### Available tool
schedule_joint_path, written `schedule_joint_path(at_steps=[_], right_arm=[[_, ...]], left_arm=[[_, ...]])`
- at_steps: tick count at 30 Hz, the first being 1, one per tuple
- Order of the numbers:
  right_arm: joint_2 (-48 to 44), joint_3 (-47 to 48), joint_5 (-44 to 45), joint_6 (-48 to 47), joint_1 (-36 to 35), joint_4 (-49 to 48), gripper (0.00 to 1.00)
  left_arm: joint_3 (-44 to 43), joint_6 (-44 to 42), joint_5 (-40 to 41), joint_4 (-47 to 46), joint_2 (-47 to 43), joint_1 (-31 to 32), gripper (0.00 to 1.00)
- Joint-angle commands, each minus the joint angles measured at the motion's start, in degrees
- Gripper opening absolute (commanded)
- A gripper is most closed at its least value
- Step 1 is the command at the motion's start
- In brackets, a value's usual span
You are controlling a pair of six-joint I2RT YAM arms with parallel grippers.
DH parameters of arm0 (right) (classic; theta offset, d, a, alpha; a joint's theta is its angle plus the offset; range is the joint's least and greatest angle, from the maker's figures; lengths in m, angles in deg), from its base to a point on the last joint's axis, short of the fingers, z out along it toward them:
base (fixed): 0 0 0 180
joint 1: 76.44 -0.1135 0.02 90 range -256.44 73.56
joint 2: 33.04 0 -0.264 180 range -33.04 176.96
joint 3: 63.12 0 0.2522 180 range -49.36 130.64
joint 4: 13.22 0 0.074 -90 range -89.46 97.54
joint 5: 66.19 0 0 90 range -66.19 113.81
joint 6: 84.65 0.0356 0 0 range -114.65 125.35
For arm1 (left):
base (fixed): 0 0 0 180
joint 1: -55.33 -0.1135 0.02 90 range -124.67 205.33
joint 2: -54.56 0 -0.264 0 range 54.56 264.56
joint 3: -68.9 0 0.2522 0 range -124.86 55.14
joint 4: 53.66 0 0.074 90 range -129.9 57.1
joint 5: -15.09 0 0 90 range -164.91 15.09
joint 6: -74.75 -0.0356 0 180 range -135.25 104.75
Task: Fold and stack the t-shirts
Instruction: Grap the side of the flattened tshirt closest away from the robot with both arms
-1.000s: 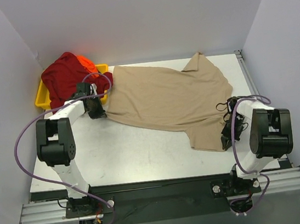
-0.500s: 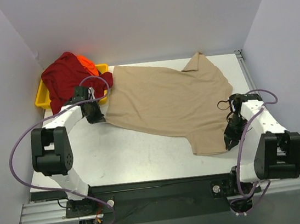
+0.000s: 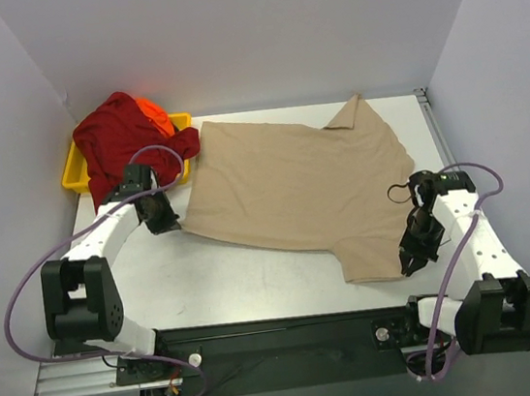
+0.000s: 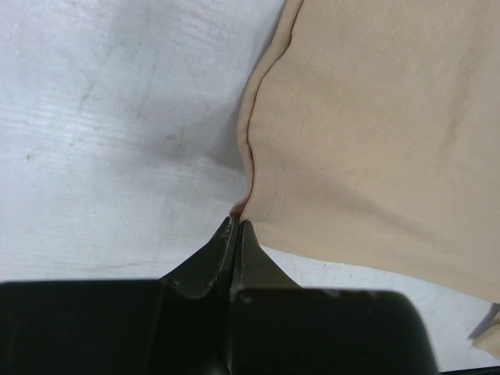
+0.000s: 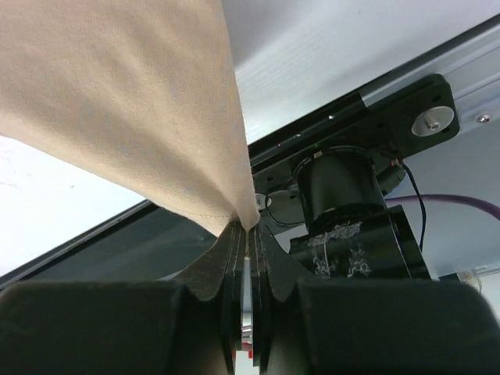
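A tan t-shirt (image 3: 293, 189) lies spread across the middle of the white table (image 3: 226, 276). My left gripper (image 3: 166, 221) is shut on its near left corner, and in the left wrist view that corner (image 4: 248, 205) runs into the closed tips (image 4: 235, 225). My right gripper (image 3: 412, 263) is shut on the near right corner, which the right wrist view shows lifted off the table as a tan fold (image 5: 141, 101) pinched at the tips (image 5: 248, 228). A dark red t-shirt (image 3: 119, 139) and an orange t-shirt (image 3: 154, 113) are heaped at the back left.
A yellow tray (image 3: 74, 174) holds the red and orange heap at the table's back left corner. Grey walls close in the back and both sides. A black rail (image 3: 282, 328) with both arm bases runs along the near edge.
Both arms have risen, lifting the tan t-shirt's corners with them. The right gripper has closed on its corner and moved up.
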Motion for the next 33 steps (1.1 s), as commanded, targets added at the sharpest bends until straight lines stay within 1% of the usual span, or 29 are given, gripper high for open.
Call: schedule_joint_path(at_steps=[1,5,12,16,20,26,30,33], right_arm=[[-3.2,1.4,0.1,1.4,-0.7,8.1,0.00],[-6.0,1.1,-0.7,2.2,-1.1,10.8,0.00],[-10.1,0.9,-2.6,3.3,-1.9,13.2,0.00],[-9.6,2.7,-2.7,3.4,-1.9,12.1,0.00],[-7.0,5.1,-2.8,3.6,-1.8,9.2,0.00],[-1.3,11.7,-2.5,3.4,-0.9,4.9,0.00],[4.0,16.1,-3.4,2.6,1.5,2.0,0.00],[7.1,19.5,-3.8,1.7,3.0,-0.1,0.00]], left_arm=[[1.2,2.5,2.3,3.3,-4.6,-0.6,0.00],[2.7,4.1,2.8,6.0,-8.1,-0.6,0.00],[7.1,6.0,3.5,10.4,-17.0,-0.6,0.00],[9.2,7.0,2.3,9.1,-19.2,-0.5,0.00],[7.8,7.2,0.4,7.2,-16.1,-0.3,0.00],[0.7,6.0,-0.5,4.7,-9.5,-0.4,0.00],[-5.1,5.6,-1.9,4.0,-5.3,-0.4,0.00],[-6.8,5.7,-2.5,3.2,-2.9,-0.4,0.00]])
